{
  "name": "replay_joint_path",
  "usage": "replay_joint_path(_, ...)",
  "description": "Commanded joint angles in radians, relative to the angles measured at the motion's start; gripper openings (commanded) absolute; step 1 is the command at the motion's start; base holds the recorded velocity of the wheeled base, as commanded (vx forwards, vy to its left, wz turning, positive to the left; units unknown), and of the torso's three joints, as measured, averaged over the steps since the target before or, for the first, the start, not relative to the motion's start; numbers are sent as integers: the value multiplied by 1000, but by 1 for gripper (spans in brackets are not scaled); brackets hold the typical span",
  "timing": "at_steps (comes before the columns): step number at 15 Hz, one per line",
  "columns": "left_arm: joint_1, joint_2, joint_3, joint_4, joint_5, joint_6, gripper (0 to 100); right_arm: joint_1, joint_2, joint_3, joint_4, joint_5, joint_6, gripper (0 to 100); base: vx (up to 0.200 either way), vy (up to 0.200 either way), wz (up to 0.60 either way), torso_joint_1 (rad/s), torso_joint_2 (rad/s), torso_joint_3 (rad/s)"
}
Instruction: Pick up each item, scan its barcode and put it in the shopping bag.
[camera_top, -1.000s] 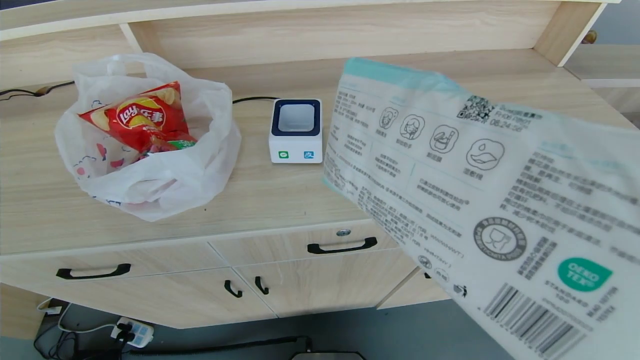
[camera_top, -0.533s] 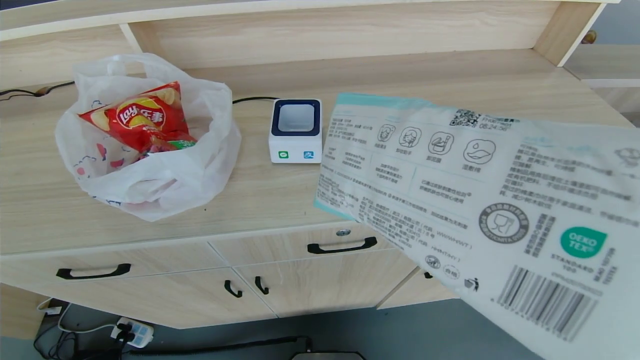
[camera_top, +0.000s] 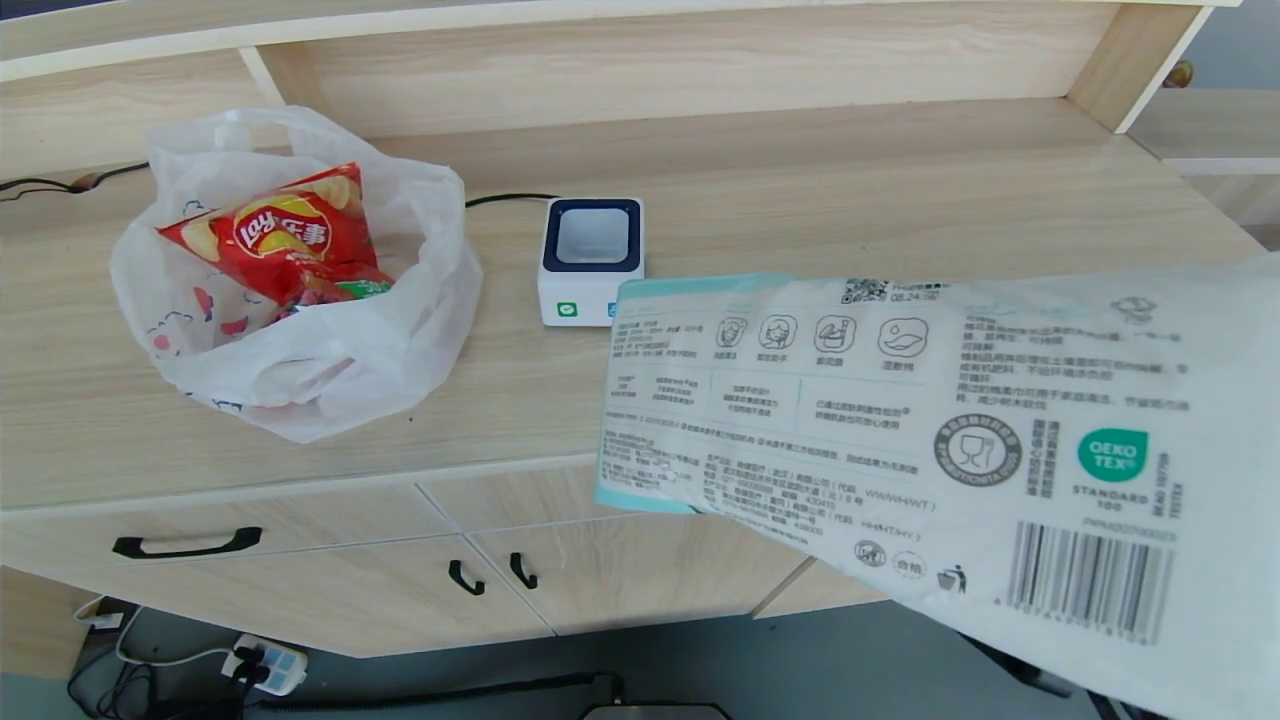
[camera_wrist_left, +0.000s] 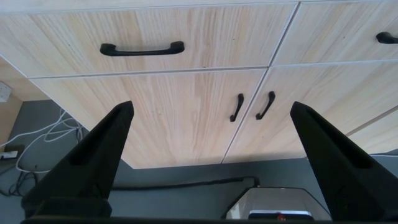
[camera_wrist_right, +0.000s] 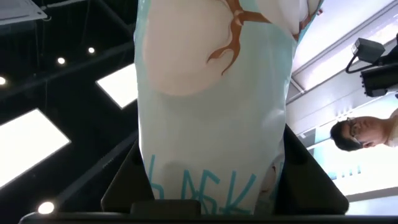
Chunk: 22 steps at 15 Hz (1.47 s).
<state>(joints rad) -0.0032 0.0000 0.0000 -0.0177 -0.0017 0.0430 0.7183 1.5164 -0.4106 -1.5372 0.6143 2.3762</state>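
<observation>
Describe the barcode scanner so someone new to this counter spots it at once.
On the light wooden counter, look just right of the white shopping bag. The scanner is the small white cube, the only rigid box there, with a dark blue frame around its top window.

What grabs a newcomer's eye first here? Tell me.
The big white pack held up at the front right, its barcode facing the head camera. Then the red chips in the white bag at the left of the counter, with the scanner between them.

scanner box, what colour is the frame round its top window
Dark navy blue, on the white scanner; head view shows it best.
</observation>
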Motion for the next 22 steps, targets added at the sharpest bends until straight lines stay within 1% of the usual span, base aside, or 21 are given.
replay_joint_path(1, 0, 0, 0, -1, 0, 2, 100, 0, 24, -10, 0, 4, 17, 0, 0, 0, 0, 0, 0, 0)
replay_joint_path(2, 0, 0, 0, -1, 0, 2, 100, -14, 31, -20, 0, 32, 64, 0, 0, 0, 0, 0, 0, 0)
replay_joint_path(3, 0, 0, 0, -1, 0, 2, 100, -19, 38, -20, 0, 64, 77, 0, 0, 0, 0, 0, 0, 0)
replay_joint_path(7, 0, 0, 0, -1, 0, 0, 100, 0, 42, -54, 0, 85, 138, 0, 0, 0, 0, 0, 0, 0)
replay_joint_path(9, 0, 0, 0, -1, 0, 0, 100, 0, 67, -88, 0, 127, 176, 0, 0, 0, 0, 0, 0, 0)
replay_joint_path(11, 0, 2, 0, -1, 0, -6, 100, -2, 88, -94, -3, 128, 175, 0, 0, 0, 0, 0, 0, 0)
replay_joint_path(13, 0, 2, 0, -1, 0, -5, 100, -10, 116, -100, -34, 127, 176, 0, 0, 0, 0, 0, 0, 0)
replay_joint_path(17, 0, 0, 0, -1, 0, -6, 100, -14, 117, -97, -34, 127, 176, 0, 0, 0, 0, 0, 0, 0)
replay_joint_path(18, 0, 2, 0, -1, 0, -6, 100, -13, 110, -88, -34, 127, 172, 0, 0, 0, 0, 0, 0, 0)
replay_joint_path(19, 0, 2, 0, -1, 0, -6, 100, -20, 76, -28, -34, 107, 141, 0, 0, 0, 0, 0, 0, 0)
replay_joint_path(21, 0, 0, 0, -1, 0, -5, 100, -66, -33, 26, -34, 91, 14, 0, 0, 0, 0, 0, 0, 0)
replay_joint_path(22, 0, 0, 0, -1, 0, -5, 100, -86, -62, 15, -34, 88, -77, 0, 0, 0, 0, 0, 0, 0)
